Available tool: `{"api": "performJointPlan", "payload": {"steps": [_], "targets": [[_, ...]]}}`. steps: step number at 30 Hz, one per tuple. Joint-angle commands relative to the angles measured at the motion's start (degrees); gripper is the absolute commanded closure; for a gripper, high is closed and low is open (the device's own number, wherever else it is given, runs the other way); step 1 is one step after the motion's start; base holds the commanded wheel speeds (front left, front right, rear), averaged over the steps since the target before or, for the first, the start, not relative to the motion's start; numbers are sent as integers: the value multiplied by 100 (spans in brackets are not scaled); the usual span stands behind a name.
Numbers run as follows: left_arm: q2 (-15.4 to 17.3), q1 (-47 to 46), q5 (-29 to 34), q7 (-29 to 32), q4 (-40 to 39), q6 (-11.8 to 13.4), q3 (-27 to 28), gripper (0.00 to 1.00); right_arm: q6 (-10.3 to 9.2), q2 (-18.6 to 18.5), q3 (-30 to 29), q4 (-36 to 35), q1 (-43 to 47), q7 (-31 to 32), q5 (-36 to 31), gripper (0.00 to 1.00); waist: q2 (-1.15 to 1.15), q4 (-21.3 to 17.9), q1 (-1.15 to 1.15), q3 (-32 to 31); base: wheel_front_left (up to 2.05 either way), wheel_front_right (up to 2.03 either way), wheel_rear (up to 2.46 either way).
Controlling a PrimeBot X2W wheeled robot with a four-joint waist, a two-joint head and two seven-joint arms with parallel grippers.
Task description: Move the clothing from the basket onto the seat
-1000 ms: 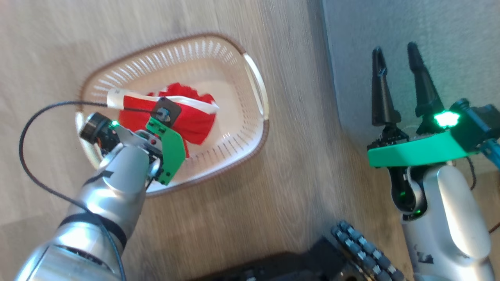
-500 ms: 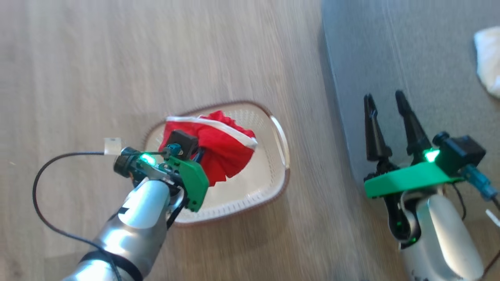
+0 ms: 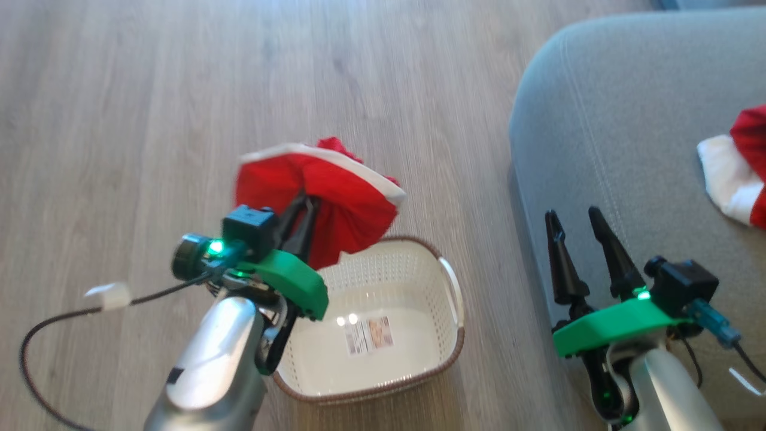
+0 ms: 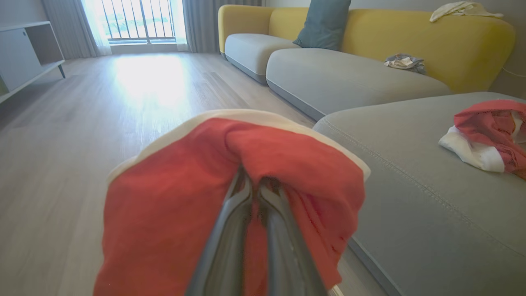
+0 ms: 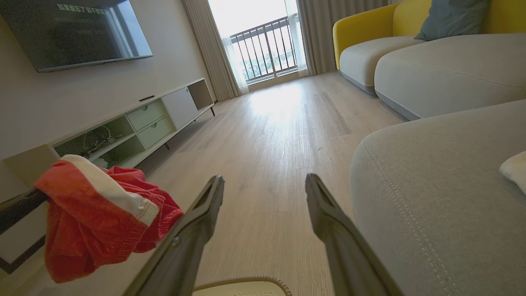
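Fingers (image 4: 230,230) of the left gripper (image 3: 305,206) pinch a soft red white-trimmed garment (image 3: 353,203); the right gripper (image 3: 571,212) gapes empty. A slipping fold could drop it short of the grey fabric seat (image 3: 628,120) at three o'clock.

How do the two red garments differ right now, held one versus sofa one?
The held garment hangs in the air, pinched by the shut left gripper; the other garment lies crumpled and untouched on the seat. The held garment is clear of the basket but not yet delivered; the other garment is. Both are red with white trim.
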Motion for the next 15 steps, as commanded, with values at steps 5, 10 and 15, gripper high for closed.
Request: {"api": "performJointPlan", "payload": {"steps": [5, 10, 15], "targets": [[77, 224, 259, -78, -1425, -93, 726, 100, -1, -44, 161, -156, 129, 1, 82, 0, -1, 98, 1, -473, 0, 0, 0], [51, 408, 319, -78, -2385, -193, 1037, 100, -1, -26, 146, -220, 247, 1, 93, 0, -1, 135, 1, -567, 0, 0, 0], [42, 503, 293, -78, -3338, -121, 1204, 100, -1, -7, 167, -286, 267, 1, 111, 0, -1, 153, 1, -584, 0, 0, 0]]}}
